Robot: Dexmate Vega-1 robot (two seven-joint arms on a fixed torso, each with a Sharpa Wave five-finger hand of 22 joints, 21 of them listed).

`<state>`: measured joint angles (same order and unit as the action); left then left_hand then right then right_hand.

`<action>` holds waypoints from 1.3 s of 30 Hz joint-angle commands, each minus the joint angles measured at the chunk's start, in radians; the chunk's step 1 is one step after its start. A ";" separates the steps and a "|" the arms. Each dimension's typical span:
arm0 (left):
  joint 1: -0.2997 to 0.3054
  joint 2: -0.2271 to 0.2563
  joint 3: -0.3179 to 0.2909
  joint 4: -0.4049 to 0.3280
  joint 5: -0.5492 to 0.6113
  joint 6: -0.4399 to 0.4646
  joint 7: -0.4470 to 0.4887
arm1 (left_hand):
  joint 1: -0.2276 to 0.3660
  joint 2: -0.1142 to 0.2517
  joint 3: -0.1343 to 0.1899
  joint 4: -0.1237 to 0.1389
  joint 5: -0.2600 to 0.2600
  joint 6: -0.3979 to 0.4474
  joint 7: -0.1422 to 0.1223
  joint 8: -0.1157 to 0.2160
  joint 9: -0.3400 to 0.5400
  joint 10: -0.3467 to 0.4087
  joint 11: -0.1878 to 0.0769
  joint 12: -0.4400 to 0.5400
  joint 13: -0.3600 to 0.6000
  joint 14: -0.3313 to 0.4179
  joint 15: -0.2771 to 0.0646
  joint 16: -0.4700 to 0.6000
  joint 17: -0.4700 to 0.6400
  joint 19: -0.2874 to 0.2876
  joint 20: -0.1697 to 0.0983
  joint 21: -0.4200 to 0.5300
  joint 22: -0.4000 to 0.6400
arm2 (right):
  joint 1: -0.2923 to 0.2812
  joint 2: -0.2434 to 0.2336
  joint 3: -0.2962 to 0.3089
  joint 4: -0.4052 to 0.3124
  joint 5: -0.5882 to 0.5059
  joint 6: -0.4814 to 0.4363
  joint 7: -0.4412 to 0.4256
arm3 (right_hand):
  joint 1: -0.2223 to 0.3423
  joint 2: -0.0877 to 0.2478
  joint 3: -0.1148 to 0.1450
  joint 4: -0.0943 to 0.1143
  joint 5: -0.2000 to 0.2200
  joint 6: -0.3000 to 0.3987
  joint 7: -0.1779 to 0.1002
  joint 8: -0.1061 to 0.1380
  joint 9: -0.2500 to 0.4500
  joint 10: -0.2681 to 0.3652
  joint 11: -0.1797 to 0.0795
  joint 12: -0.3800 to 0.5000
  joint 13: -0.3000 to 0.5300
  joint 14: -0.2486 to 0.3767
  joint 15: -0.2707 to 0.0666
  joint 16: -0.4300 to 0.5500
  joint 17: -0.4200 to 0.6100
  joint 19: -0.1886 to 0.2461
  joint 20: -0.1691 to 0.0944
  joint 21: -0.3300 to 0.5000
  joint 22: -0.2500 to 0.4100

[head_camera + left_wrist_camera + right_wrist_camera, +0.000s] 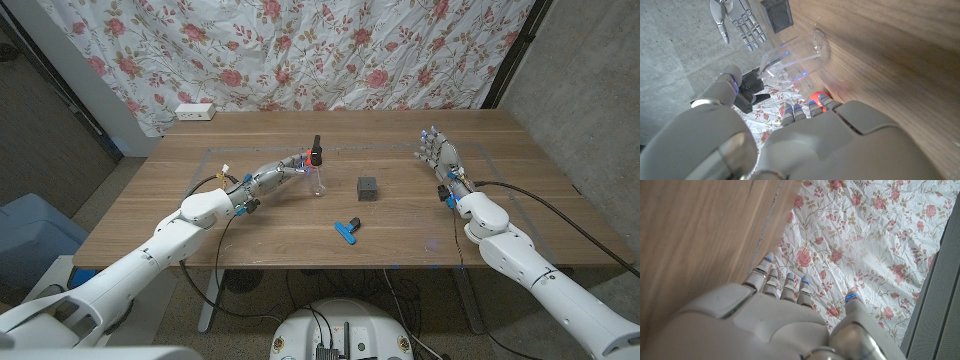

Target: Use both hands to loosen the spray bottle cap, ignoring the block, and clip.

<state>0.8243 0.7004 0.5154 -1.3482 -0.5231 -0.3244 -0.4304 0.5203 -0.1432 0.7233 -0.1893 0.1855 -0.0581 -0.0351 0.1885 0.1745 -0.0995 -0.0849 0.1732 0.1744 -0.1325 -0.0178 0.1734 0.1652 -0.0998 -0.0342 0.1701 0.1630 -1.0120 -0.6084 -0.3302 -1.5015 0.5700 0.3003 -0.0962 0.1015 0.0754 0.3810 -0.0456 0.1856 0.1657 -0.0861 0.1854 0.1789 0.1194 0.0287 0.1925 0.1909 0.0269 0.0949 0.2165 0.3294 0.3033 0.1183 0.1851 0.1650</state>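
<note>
Head view: spray bottle point(318, 172) stands upright near the middle of the wooden table point(250, 230), clear body below, black cap with an orange collar on top. The left hand point(283, 171) reaches it from the left, fingertips at the neck; whether they actually clamp it, I cannot tell from here. The right hand point(437, 154) waits well apart on the right side, fingers spread and holding nothing. A dark block point(367, 187) sits just right of the bottle; a blue clip point(347, 230) lies nearer the robot.

Left wrist view: left hand point(805, 135) is open around the bottle's orange collar, thumb at the black cap point(751, 85), the clear body point(795, 55) reaching out beyond. It is not yet a grasp. The block point(776, 14) and the right hand point(737, 22) show beyond.

Right wrist view: right hand point(785, 310) is released, fingers straight and apart, beside bare table with flowered curtain point(865, 235) behind.

Step in hand: securing the bottle. Best done by settling the left grip on the body or collar, leaving the cap free for the right hand, which should pass above the block.
</note>
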 commanded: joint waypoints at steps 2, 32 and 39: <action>-0.043 -0.031 0.040 0.053 0.041 -0.009 -0.019 | 0.020 -0.003 0.001 0.003 0.010 -0.025 0.000 -0.001 0.001 -0.021 0.001 0.003 0.003 -0.019 0.002 -0.003 0.005 -0.019 -0.051 0.002 0.003 | -0.022 0.011 0.007 -0.006 0.005 0.021 -0.010 | -0.009 -0.003 0.001 -0.003 0.005 -0.002 0.001 -0.001 0.003 0.001 0.000 0.001 0.002 0.001 0.007 0.001 -0.001 0.002 0.005 0.004 0.005; -0.137 -0.111 0.085 0.187 0.086 -0.041 -0.036 | 0.109 -0.017 -0.023 0.003 0.016 0.103 -0.001 0.067 0.008 0.086 -0.001 0.040 0.007 0.065 -0.016 0.020 0.005 0.014 -0.032 0.017 0.003 | -0.002 0.029 -0.003 0.028 0.005 0.019 -0.007 | -0.013 0.001 -0.002 -0.009 0.007 -0.005 0.000 0.001 0.003 0.000 0.000 0.002 0.001 0.001 0.005 0.001 -0.008 0.002 0.005 0.005 0.006; -0.155 -0.137 0.093 0.222 0.090 -0.055 -0.039 | 0.145 -0.018 -0.030 0.003 0.015 0.140 0.008 0.084 0.012 0.138 0.001 0.048 0.011 0.131 -0.024 0.029 0.006 0.042 -0.027 0.020 0.003 | 0.003 0.026 -0.006 0.031 -0.002 0.015 -0.008 | -0.014 0.002 -0.003 -0.010 0.007 -0.005 0.001 0.001 0.003 0.000 0.000 0.002 0.001 0.000 0.007 0.001 -0.010 0.002 0.005 0.005 0.006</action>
<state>0.7004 0.6002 0.5946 -1.1792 -0.4452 -0.3604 -0.4694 0.6464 -0.1618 0.6964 -0.1877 0.1932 0.0645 -0.0285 0.2631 0.1841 0.0233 -0.0832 0.2130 0.1797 -0.0205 -0.0320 0.1966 0.1651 -0.0669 -0.0343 0.1822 0.1631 -1.0141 -0.5831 -0.3337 -1.4778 0.5688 0.3164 -0.1065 0.0938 0.0780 0.3768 -0.0498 0.1856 0.1658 -0.0860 0.1854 0.1789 0.1195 0.0286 0.1925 0.1909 0.0269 0.0948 0.2165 0.3201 0.3033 0.1181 0.1851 0.1650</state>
